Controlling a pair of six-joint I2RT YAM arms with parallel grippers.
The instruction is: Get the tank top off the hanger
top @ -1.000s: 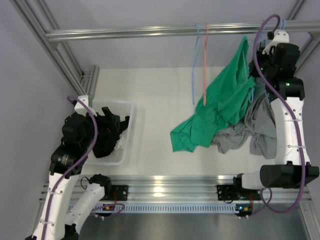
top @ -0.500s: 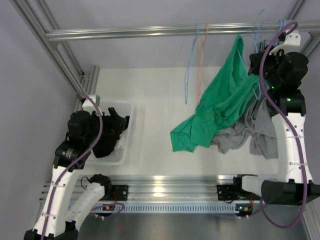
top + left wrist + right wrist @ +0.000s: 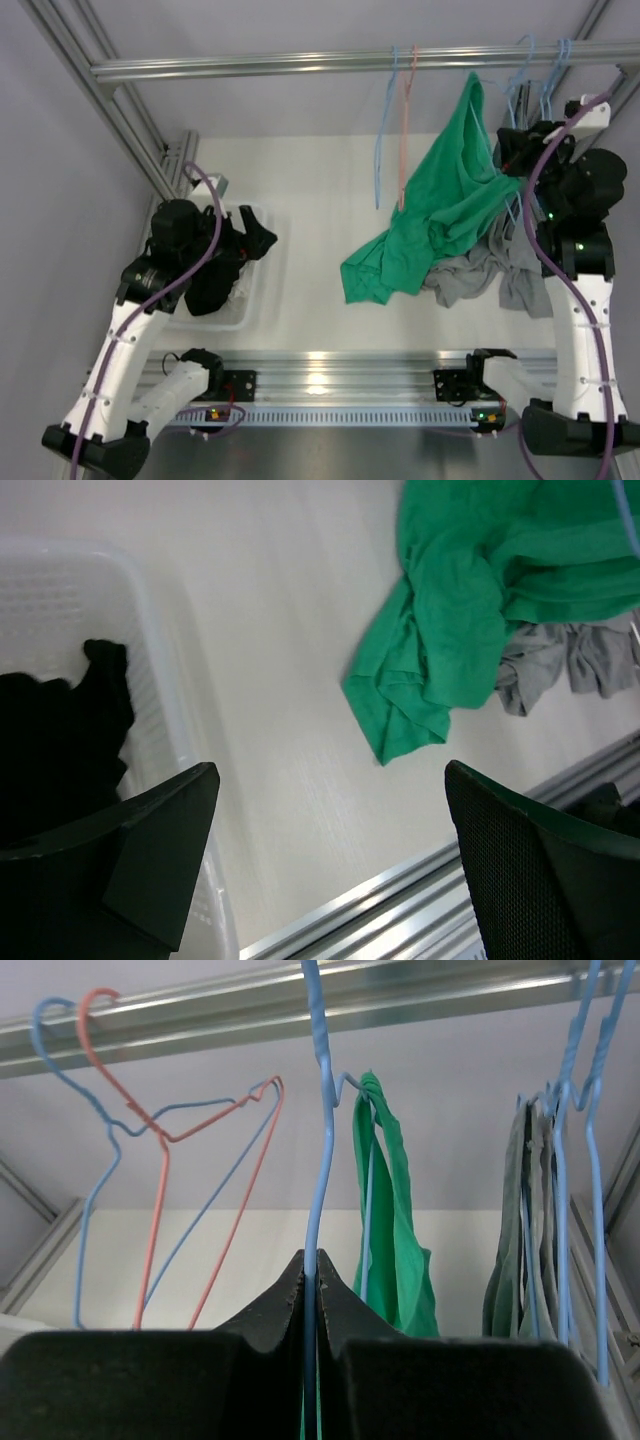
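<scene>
The green tank top [image 3: 440, 215] hangs by one strap from a light blue wire hanger [image 3: 320, 1140], and its lower part lies crumpled on the white table. It also shows in the left wrist view [image 3: 450, 600] and in the right wrist view [image 3: 395, 1230]. My right gripper [image 3: 311, 1260] is shut on the hanger's side wire, below its twisted neck, at the far right in the top view [image 3: 512, 150]. My left gripper [image 3: 330, 780] is open and empty, above the right rim of the white bin [image 3: 258, 240].
A white bin [image 3: 252, 212] at the left holds a black garment [image 3: 210, 285]. A grey garment [image 3: 510, 265] hangs on blue hangers at the far right and spills onto the table. Empty red and blue hangers [image 3: 160, 1160] hang from the metal rail [image 3: 300, 65].
My right gripper has moved up and lifted the blue hanger, pulling the green top's strap up. My left arm has swung right over the bin's edge.
</scene>
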